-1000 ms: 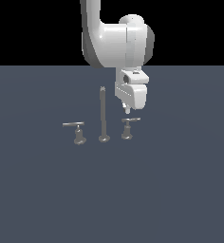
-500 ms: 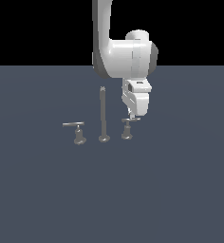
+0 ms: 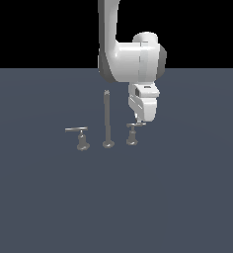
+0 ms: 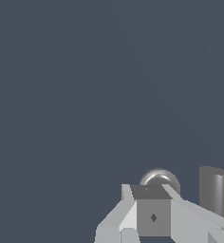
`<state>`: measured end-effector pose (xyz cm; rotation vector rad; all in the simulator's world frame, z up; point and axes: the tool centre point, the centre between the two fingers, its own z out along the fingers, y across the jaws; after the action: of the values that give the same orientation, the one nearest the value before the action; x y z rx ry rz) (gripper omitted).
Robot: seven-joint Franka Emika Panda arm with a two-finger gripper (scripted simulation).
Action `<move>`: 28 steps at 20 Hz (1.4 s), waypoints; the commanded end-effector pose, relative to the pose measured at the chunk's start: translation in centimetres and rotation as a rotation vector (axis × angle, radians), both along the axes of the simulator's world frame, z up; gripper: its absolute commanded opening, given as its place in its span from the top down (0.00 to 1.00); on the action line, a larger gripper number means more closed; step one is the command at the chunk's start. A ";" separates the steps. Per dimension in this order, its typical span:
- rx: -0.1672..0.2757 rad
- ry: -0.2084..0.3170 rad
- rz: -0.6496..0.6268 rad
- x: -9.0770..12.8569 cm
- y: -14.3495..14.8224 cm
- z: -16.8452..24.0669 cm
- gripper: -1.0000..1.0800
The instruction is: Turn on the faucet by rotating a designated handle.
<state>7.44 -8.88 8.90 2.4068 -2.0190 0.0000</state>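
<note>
White gripper [image 3: 140,122] points down onto handle [image 3: 133,133].

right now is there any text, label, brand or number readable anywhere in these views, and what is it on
None: no text can be read in either view.
The gripper and white arm are plain, with no brand or number visible.
The faucet, its spout post and the handle are bare grey metal.
The small dark diamond on the gripper in the wrist view is a shape, not a letter.
</note>
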 end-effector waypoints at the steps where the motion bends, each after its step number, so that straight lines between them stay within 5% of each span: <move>1: 0.000 0.000 -0.001 -0.7 -0.6 0.0 1.00; 28: -0.002 -0.009 -0.006 -6.4 -1.3 0.0 1.00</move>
<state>1.57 -11.01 8.88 2.3984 -2.0373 0.0240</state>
